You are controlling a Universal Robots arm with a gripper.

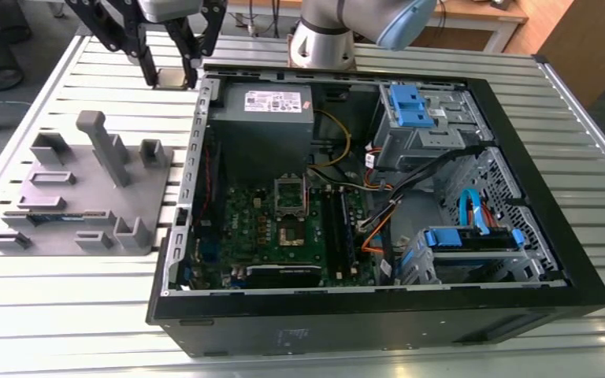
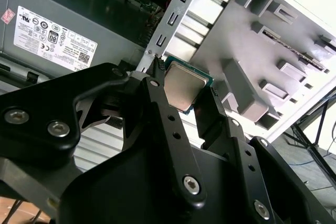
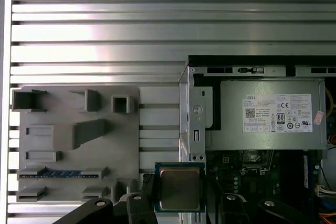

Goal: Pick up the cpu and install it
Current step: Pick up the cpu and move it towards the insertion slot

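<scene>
The cpu (image 2: 182, 86) is clamped between the two black fingers (image 2: 167, 116) of the gripper (image 1: 170, 76). It is gripped by two opposite edges. Its silvery metal top faces the wrist cameras and its thin green rim is exposed on the two free sides. The jaws are closed down to the width of the chip, and nothing else is in the grip. The chip hangs in the air, clear of every surface.

In the first wrist view the chip overlaps two things below it: the perforated metal side wall (image 3: 195, 124) of the open computer case (image 1: 387, 315), and the narrow strip of table beside that wall. On one side of the gripper, near it, lies the grey holding fixture (image 1: 82, 197) with raised blocks and slots. A memory stick (image 3: 50, 173) stands in one of the slots. On the other side, just inside the wall, sits the grey power supply (image 1: 265, 106). Beyond it lies the green motherboard (image 1: 281, 252) with its socket (image 1: 287, 224), well apart from the gripper.

The case has no panel on its upper face, so its interior is open from above. Orange and black cables cross it on the far side of the socket from the gripper.

Case and fixture rest on a slatted aluminium table (image 1: 72, 315), and wooden furniture stands behind it
</scene>
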